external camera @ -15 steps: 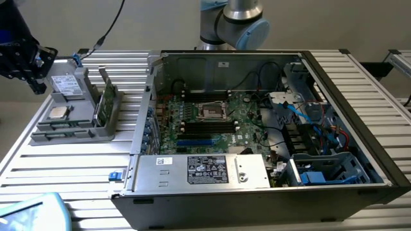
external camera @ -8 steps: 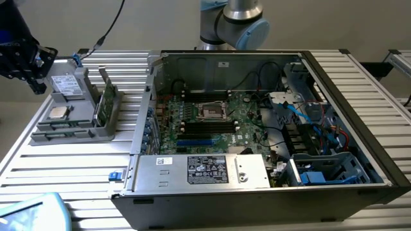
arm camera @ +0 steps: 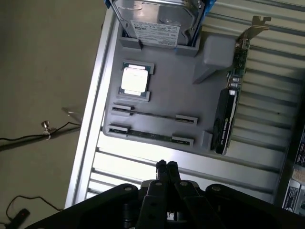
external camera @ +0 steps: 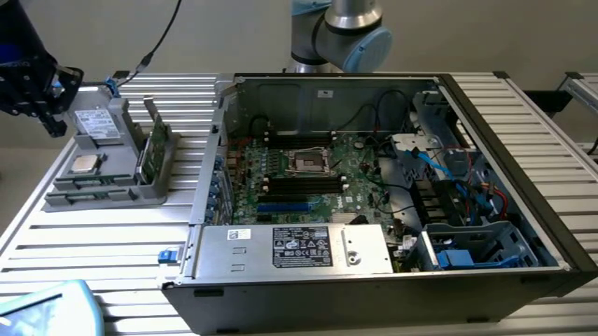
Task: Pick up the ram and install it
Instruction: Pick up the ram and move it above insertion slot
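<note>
The gripper point(arm camera: 166, 165) is hovering empty, its fingers pressed together. Just beyond it, the ram point(arm camera: 150, 135) is sitting on edge in the gray holder point(arm camera: 167, 90), showing as a thin dark-green strip. The processor chip point(arm camera: 135, 79) is lying farther on.

Slatted metal desk point(external camera: 94, 238) carries two units.

1. Grey holder tray point(arm camera: 167, 95), toward the exterior view's left. A hard drive point(arm camera: 157, 19) sits in its end cradle. A square silver processor chip point(arm camera: 135, 79) lies flat in a recess just beside the drive. A green expansion card point(arm camera: 228, 105) with a metal bracket stands on edge along one side.

2. Open computer case point(external camera: 309, 94), lying on its side with the interior exposed. Green motherboard point(external camera: 355, 168) is fitted, with the processor socket point(external camera: 307, 161) vacant. A labelled silver power supply point(external camera: 299, 248) occupies the near edge. Blue cables point(external camera: 449, 168) run beside the drive cage point(external camera: 467, 245).
</note>
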{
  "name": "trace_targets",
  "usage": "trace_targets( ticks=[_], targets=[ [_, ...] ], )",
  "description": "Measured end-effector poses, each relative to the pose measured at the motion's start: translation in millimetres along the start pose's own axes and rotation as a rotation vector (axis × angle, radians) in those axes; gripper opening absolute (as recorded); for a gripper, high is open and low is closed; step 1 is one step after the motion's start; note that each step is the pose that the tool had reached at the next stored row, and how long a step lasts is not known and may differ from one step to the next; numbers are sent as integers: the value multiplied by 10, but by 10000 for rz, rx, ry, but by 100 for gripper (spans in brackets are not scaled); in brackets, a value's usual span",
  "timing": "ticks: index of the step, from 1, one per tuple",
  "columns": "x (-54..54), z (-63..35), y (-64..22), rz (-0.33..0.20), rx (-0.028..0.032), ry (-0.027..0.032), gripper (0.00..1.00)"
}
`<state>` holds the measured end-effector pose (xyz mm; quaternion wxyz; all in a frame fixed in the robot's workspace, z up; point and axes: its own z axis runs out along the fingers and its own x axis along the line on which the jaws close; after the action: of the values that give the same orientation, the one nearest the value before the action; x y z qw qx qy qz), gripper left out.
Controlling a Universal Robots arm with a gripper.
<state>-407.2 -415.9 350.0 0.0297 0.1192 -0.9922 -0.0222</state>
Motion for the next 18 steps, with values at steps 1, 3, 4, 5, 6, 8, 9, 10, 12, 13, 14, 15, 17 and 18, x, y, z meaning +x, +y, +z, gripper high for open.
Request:
trace_targets(
  ticks=[1, 3, 4, 5, 6, 8, 9, 10, 12, 13, 14, 15, 17, 18],
  targets=[
    [0, 1, 0, -157, -40, -5, 11],
    [0, 2, 0, -452, -154, -23, 11],
    [0, 2, 0, -609, -223, -33, 11],
    [0, 3, 0, -743, -293, -46, 11],
    [0, 4, 0, -892, -377, -63, 11],
    [0, 4, 0, -1158, -554, -99, 11],
    [0, 5, 0, -1294, -641, -117, 11],
    [0, 5, 0, -1434, -722, -131, 11],
    [0, 6, 0, -1749, -862, -152, 11],
    [-1, 8, 0, -1934, -915, -156, 11],
    [-1, 9, 0, -2124, -968, -157, 11],
    [-1, 10, -1, -2306, -1018, -158, 11],
    [-1, 12, -1, -2665, -1111, -159, 11],
    [-1, 13, 0, -2846, -1157, -159, 11]
  ],
)
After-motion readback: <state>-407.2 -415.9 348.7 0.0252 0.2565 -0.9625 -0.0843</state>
